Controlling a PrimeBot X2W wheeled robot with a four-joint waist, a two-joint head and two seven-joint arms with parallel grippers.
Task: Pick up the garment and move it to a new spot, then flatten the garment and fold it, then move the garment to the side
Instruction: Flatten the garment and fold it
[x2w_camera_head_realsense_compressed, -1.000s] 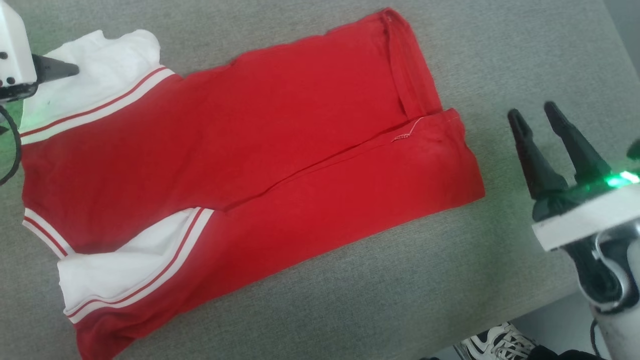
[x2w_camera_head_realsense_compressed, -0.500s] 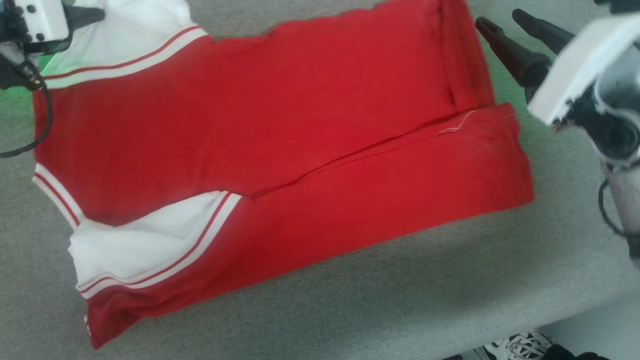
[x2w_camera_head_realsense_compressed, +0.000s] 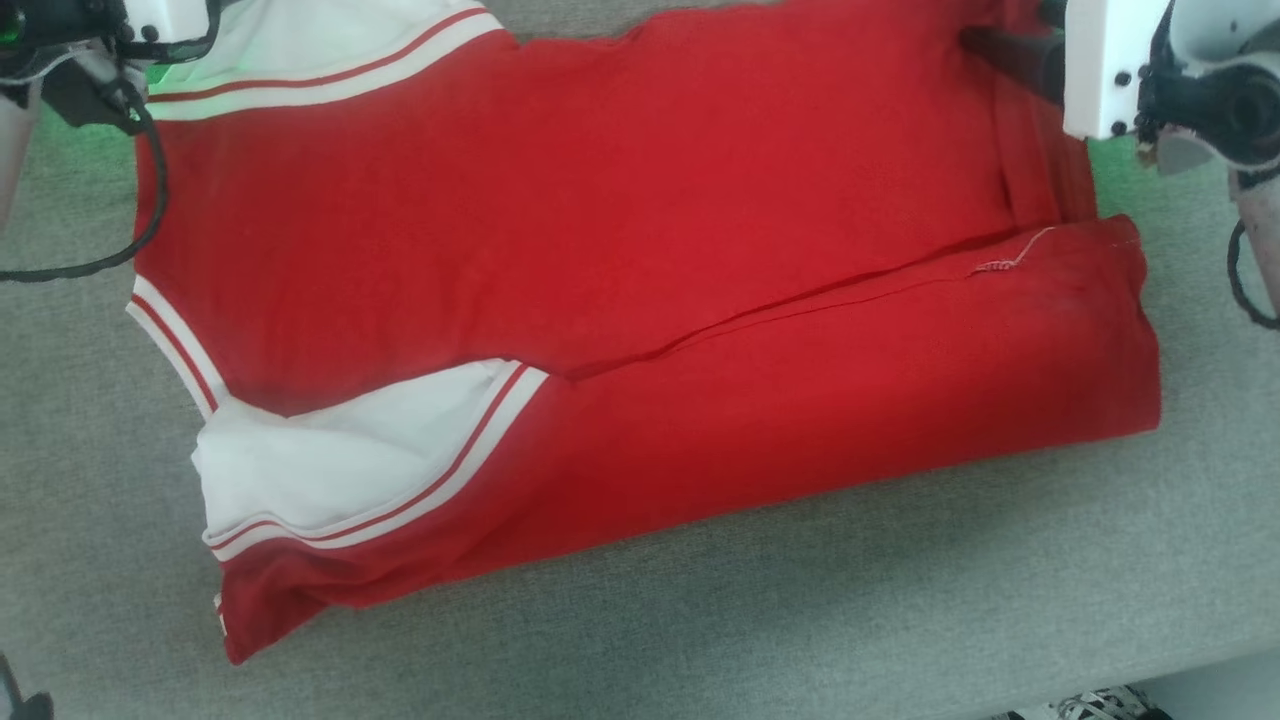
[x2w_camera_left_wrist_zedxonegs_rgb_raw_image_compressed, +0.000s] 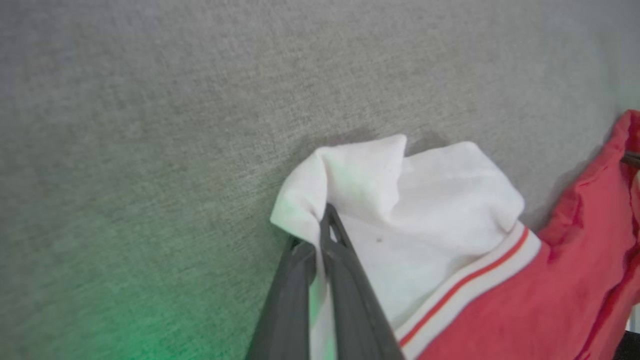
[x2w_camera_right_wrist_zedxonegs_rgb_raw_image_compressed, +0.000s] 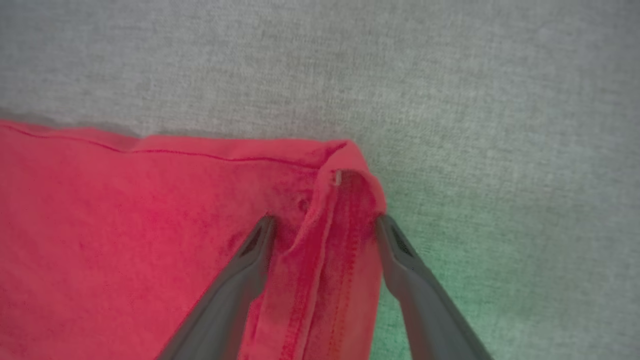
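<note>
As seen from the head, the garment (x2w_camera_head_realsense_compressed: 640, 250) is laid folded on the grey table (x2w_camera_head_realsense_compressed: 700, 620), long axis left to right — white sleeves leftward, hem rightward. Bare table is left along the near side, with its edge at lower right. From the left wrist, the left gripper (x2w_camera_left_wrist_zedxonegs_rgb_raw_image_compressed: 322, 227) is clenched on a sleeve (x2w_camera_left_wrist_zedxonegs_rgb_raw_image_compressed: 440, 200). From the right wrist, the right gripper (x2w_camera_right_wrist_zedxonegs_rgb_raw_image_compressed: 325, 225) is spread — the hem corner (x2w_camera_right_wrist_zedxonegs_rgb_raw_image_compressed: 345, 190) is straddled, not pinched.

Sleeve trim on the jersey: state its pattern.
White with thin red stripes; the sleeve trim shows best in the head view.
</note>
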